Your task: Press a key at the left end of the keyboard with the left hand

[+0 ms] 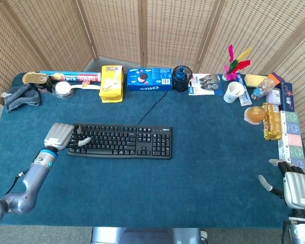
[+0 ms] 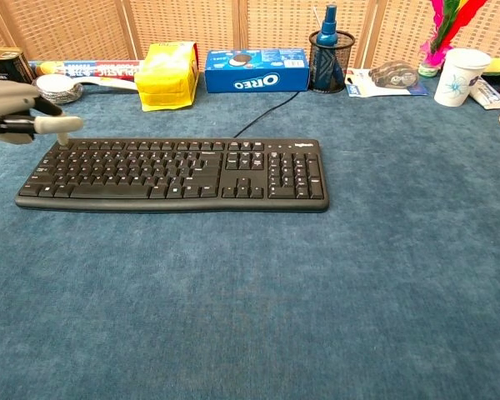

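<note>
While the left robot hand (image 1: 62, 136) hovers at the keyboard's left end, here is how things lie.

Keyboard: the keyboard (image 1: 120, 141) lies flat on the blue worktop (image 1: 193, 173), its long axis running sideways across the robot's front, cable trailing away toward the far side.

Left robot hand: it sits over the left end of the keyboard, fingers (image 2: 57, 124) stretched out toward the right along the top rows, holding nothing, with the fingers apart rather than curled.

Contact: in the chest view one fingertip points down at the upper-left keys; whether it is touching a key or just above it, I cannot tell.

Direction: the target keys lie right under and just to the right of the fingertips, so the move looks like a short push down, not a reach.

Right robot hand: the right robot hand (image 1: 294, 185) hangs well apart, off the keyboard's right end at the near edge of the worktop, fingers spread and empty.

Nearer hand: the left one, by a long way, and it is the one the task wants.

Watch for: outstretched fingers lying along the row could catch neighbouring keys.
</note>
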Robot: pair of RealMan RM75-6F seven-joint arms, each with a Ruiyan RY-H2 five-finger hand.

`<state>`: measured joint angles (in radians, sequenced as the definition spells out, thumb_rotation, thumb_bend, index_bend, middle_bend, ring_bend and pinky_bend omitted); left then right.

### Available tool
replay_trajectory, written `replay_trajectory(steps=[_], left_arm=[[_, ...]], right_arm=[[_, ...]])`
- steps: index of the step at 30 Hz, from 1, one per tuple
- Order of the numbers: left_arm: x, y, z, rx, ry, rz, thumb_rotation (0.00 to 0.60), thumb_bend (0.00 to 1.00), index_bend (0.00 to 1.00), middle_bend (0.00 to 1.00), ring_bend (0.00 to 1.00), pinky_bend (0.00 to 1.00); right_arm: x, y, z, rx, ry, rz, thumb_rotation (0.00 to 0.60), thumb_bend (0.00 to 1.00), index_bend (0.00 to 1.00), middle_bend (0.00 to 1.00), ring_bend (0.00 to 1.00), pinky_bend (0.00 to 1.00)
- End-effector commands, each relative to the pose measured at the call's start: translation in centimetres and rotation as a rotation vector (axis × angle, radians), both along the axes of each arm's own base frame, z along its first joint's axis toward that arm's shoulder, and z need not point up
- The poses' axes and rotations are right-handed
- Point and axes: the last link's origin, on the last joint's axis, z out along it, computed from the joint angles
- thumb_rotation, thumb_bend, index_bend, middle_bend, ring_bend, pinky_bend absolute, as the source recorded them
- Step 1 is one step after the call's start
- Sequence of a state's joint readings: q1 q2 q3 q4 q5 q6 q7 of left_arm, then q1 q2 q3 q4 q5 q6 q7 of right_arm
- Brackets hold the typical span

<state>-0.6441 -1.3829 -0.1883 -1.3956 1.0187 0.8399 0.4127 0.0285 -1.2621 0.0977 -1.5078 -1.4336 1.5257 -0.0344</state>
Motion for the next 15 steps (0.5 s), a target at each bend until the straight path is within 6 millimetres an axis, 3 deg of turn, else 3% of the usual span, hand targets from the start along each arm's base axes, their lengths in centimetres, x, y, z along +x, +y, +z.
replay_trajectory(steps=[1, 15], left_arm=[[0.3, 0.5, -0.8, -0.014, 0.0, 0.004, 0.0, 0.11, 0.39, 1.0, 1.0, 0.96], [0.7, 1.2, -2.0, -0.032, 0.012, -0.001, 0.0, 0.11, 0.39, 1.0, 1.0, 0.96]], right_arm=[[0.0, -0.1, 0.0, 0.0, 0.001, -0.002, 0.0, 0.27, 0.31, 0.36, 0.35, 0.36], [-0.4, 0.1, 0.0, -0.001, 0.006, -0.019, 0.0, 0.27, 0.31, 0.36, 0.35, 0.36]])
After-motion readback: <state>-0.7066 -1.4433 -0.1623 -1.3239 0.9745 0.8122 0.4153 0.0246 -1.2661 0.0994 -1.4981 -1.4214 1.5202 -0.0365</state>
